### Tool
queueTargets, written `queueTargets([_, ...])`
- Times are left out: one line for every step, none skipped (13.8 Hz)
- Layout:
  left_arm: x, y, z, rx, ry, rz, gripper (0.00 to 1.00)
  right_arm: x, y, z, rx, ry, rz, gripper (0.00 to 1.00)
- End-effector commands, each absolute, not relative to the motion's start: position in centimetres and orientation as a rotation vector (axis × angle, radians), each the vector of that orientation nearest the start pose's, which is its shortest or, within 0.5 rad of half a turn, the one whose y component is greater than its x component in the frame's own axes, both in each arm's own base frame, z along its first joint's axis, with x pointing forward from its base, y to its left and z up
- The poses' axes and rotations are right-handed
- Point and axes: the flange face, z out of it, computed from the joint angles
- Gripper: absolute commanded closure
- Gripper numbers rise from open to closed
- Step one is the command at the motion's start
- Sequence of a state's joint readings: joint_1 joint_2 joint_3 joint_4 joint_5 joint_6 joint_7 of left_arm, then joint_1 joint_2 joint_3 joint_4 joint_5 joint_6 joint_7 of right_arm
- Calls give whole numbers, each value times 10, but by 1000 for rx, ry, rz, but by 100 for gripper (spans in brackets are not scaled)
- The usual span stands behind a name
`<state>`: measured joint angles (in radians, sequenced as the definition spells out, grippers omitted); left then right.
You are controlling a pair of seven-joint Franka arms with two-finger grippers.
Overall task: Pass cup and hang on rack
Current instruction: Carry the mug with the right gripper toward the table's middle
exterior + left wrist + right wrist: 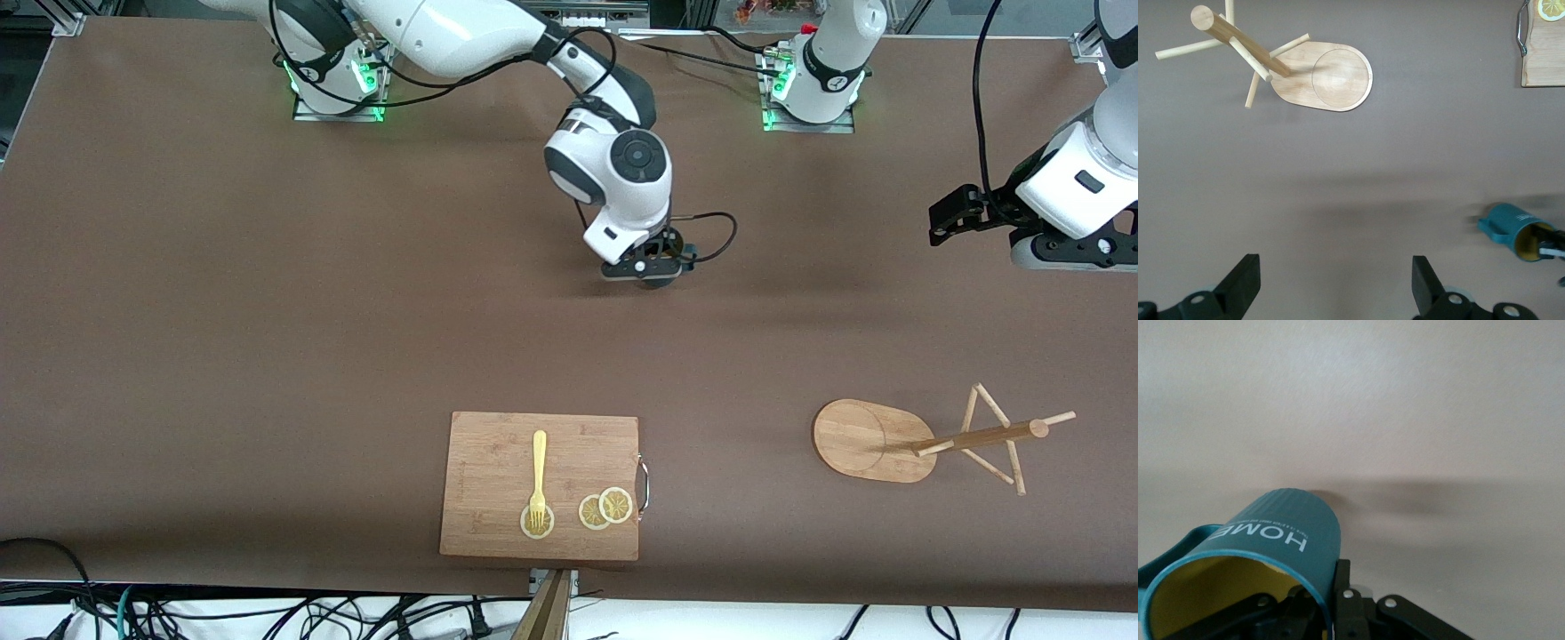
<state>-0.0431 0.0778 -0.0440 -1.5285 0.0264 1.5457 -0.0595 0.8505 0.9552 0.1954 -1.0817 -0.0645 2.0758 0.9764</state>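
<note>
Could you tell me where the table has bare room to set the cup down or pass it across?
Widest bare patch: between the right end effector shut on the cup, the cutting board and the rack. Also bare from the board toward the right arm's end. Crowded: the board with fork and lemon slices, and around the rack's pegs.

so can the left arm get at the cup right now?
Probably yes. The left gripper is open over bare table, nothing between it and the cup. But the right gripper is shut on its rim, so it's a handover.

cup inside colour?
Yellow inside the cup, teal ribbed outside; clearest in the right wrist view, where the right gripper holds its rim.
</note>
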Motion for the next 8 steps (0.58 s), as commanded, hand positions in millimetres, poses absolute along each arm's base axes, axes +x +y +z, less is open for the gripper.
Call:
queueTargets([572,-54,602,-3123,74,87,0,441,650,259,-3034,23,50,100])
queueTargets([571,-54,604,-3123,76,85,0,437,653,258,-3035,20,50,100])
queueTargets([571,-53,604,-3123,72,85,0,437,653,256,-3031,34,47,100])
queueTargets([571,-52,604,-3123,67,87,0,437,653,252,-3031,42,48,100])
queueTargets([571,-51,603,-3121,60,89,0,436,654,245,-3031,61,52,97])
queueTargets([571,-51,603,-3121,50,89,0,436,654,240,-3028,70,51,95])
queueTargets([571,-51,603,-3121,45,89,0,435,655,236,-3029,68,53,94])
queueTargets([571,-50,603,-3122,57,89,0,434,656,235,-3028,65,51,93])
